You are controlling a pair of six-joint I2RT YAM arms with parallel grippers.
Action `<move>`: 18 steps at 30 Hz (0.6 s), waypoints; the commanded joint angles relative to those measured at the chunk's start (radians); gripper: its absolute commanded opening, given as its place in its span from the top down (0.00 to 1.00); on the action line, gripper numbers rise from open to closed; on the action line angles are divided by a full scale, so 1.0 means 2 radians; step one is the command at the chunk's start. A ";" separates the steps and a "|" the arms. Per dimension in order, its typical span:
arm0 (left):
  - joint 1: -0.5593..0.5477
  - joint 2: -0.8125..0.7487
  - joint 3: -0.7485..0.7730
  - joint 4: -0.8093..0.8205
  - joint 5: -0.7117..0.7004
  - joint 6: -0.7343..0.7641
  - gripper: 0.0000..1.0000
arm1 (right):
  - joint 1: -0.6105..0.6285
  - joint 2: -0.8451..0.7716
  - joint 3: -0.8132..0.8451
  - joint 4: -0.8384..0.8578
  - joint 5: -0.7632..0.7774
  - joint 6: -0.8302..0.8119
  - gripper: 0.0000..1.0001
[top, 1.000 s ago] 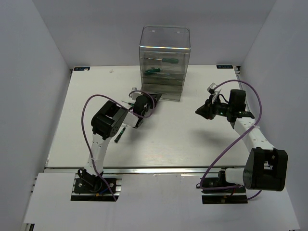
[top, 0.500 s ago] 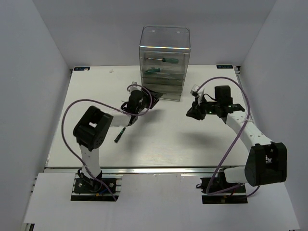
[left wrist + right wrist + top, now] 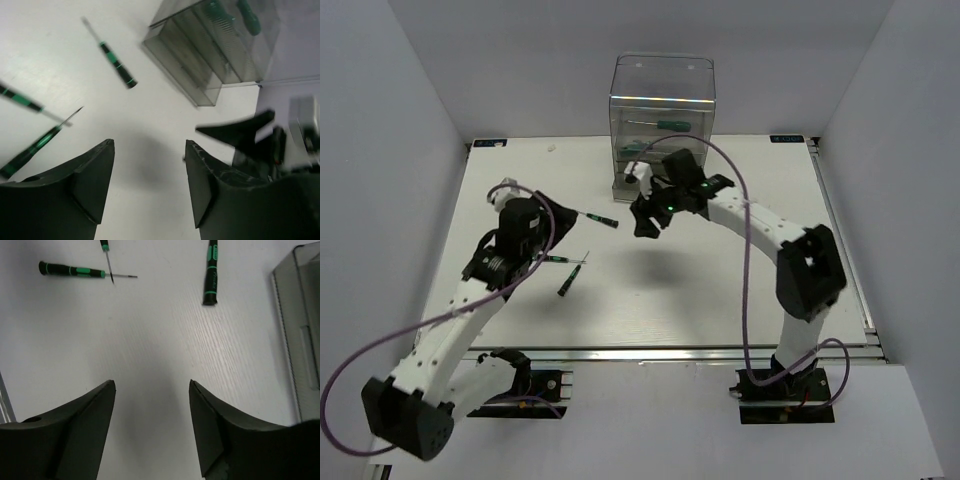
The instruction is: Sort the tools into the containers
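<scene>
Three screwdrivers with green-and-black handles lie on the white table: one [image 3: 596, 217] near the box, two [image 3: 558, 260] [image 3: 570, 279] crossing at their tips. They show in the left wrist view [image 3: 116, 58] and in the right wrist view [image 3: 73, 270] [image 3: 211, 274]. The tall clear box of drawers [image 3: 662, 95] stands at the back, with green screwdrivers [image 3: 666, 125] inside. Its bottom drawer [image 3: 176, 64] is pulled out. My left gripper [image 3: 530, 243] [image 3: 148, 145] is open and empty, left of the screwdrivers. My right gripper [image 3: 644, 217] [image 3: 151, 382] is open and empty, above the table in front of the box. No wrench shows.
The grey drawer's edge [image 3: 301, 335] sits at the right of the right wrist view. My right arm [image 3: 750, 220] arcs across the front of the box. White walls close in the table on the left, right and back.
My left gripper has pulled back from the open drawer to the left. My right arm has swung left from the right side to just in front of the box.
</scene>
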 commanded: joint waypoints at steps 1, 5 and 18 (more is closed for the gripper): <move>0.002 -0.067 -0.024 -0.171 -0.036 -0.007 0.31 | 0.034 0.071 0.090 -0.040 0.045 0.042 0.32; 0.002 -0.146 -0.053 -0.241 -0.040 -0.046 0.30 | 0.090 0.162 0.156 -0.019 0.127 0.054 0.24; 0.002 -0.238 -0.093 -0.312 -0.044 -0.100 0.29 | 0.100 0.300 0.287 0.024 0.223 0.055 0.23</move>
